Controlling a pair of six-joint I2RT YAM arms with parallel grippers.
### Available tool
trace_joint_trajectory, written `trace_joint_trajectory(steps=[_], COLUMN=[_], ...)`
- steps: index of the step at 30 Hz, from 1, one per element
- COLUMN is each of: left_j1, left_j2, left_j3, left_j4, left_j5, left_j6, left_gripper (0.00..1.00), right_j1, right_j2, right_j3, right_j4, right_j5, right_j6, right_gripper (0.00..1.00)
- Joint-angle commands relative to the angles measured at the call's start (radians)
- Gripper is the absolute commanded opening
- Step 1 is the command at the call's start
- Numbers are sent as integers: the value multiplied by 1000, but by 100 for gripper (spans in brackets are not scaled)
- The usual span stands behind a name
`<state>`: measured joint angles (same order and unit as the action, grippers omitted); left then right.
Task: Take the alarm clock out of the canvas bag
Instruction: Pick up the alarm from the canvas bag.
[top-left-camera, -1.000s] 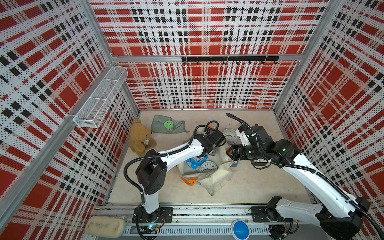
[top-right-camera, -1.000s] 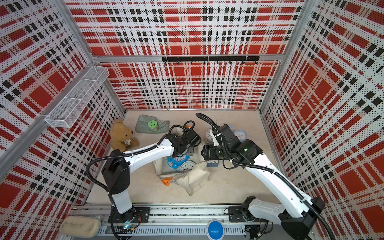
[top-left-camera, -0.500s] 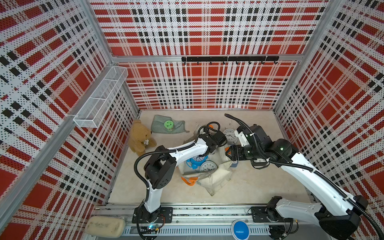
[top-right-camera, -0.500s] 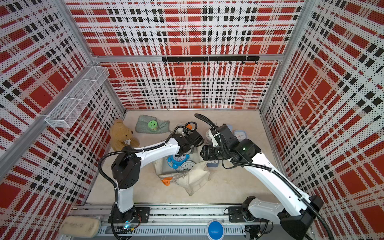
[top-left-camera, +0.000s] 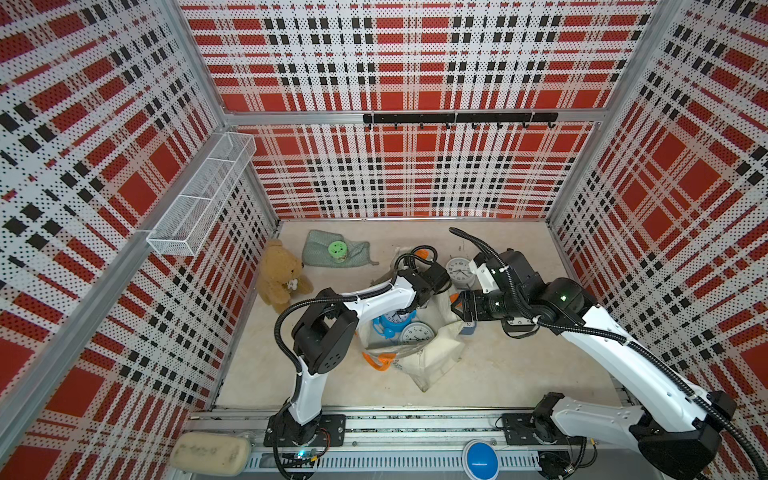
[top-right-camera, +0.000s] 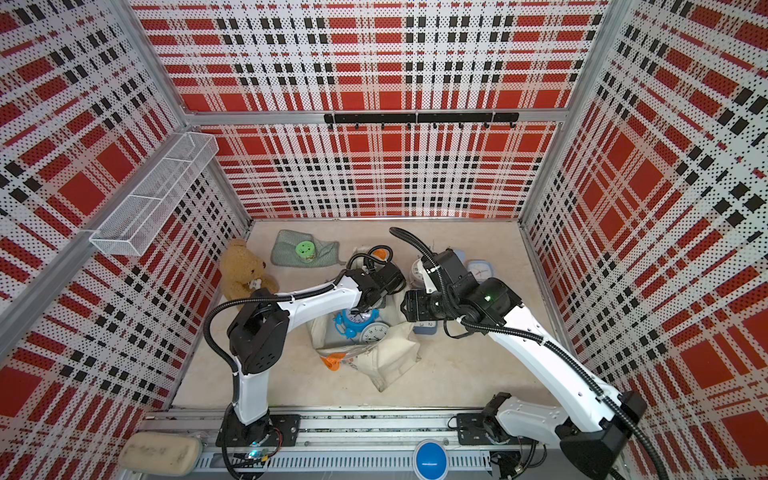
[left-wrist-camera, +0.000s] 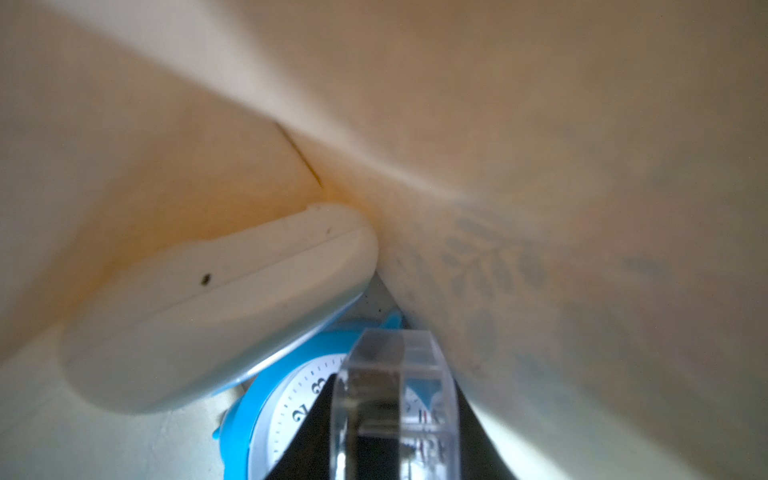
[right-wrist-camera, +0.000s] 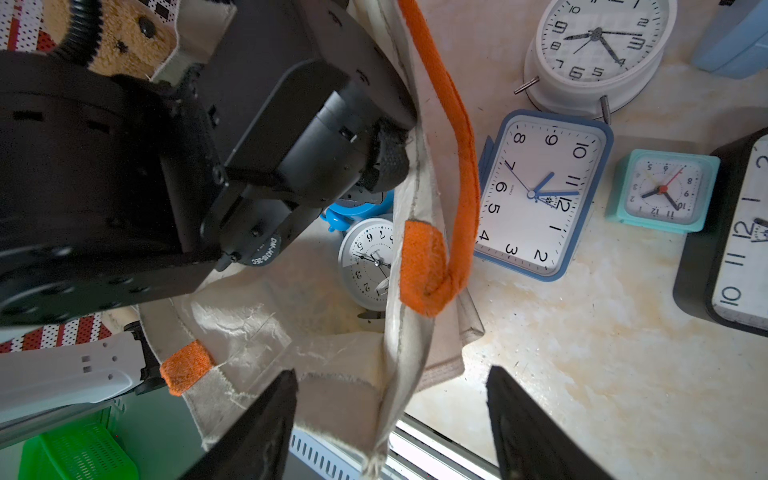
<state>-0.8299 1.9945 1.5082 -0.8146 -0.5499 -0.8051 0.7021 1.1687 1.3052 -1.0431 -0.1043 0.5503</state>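
Reaching into the floppy cream-white canvas bag (top-left-camera: 432, 361) with orange strap handles, low at the centre of both top views, the left gripper (top-left-camera: 409, 309) sits over a bright blue twin-bell alarm clock (top-left-camera: 390, 325) lying inside beside a white round-faced clock (top-left-camera: 415, 332). Its clear fingertip (left-wrist-camera: 395, 374) overlaps the blue dial, but I cannot tell whether it grips. The right gripper (right-wrist-camera: 390, 374) gapes wide astride the bag's rim, pinching nothing.

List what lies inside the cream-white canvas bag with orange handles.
A blue twin-bell alarm clock and a white round alarm clock show inside the canvas bag. Anything deeper is hidden under folded canvas.
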Motion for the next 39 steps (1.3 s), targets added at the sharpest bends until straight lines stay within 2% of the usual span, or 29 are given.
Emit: trace_joint_trajectory(steps=[1, 6, 11, 20, 28, 31, 34, 39], left_j1=[8, 5, -21, -78, -104, -80, -27, 32], left_j2=[21, -11, -108, -381, -635, -735, -786, -760], left_j3=[-16, -22, -40, -89, -82, -71, -27, 60], left_j4=[23, 22, 0, -93, -154, -98, -47, 55], left_j5=[-26, -26, -13, -4, 44, 206, 438, 734], left_j6=[-6, -3, 7, 56, 148, 255, 324, 302], left_gripper=[30, 27, 27, 29, 29, 33, 36, 36], right_j1=[3, 3, 4, 0, -18, -47, -98, -224], right_j2=[-6, -9, -20, -45, -96, -126, -165, -234], right_j3=[4, 5, 31, 118, 167, 173, 161, 104], right_j4=[16, 14, 2, 21, 104, 129, 147, 208], right_j5=[1, 7, 39, 50, -37, -71, -113, -268], right_j6=[10, 13, 11, 8, 34, 50, 57, 68], right_gripper=[74, 74, 75, 75, 77, 79, 81, 83])
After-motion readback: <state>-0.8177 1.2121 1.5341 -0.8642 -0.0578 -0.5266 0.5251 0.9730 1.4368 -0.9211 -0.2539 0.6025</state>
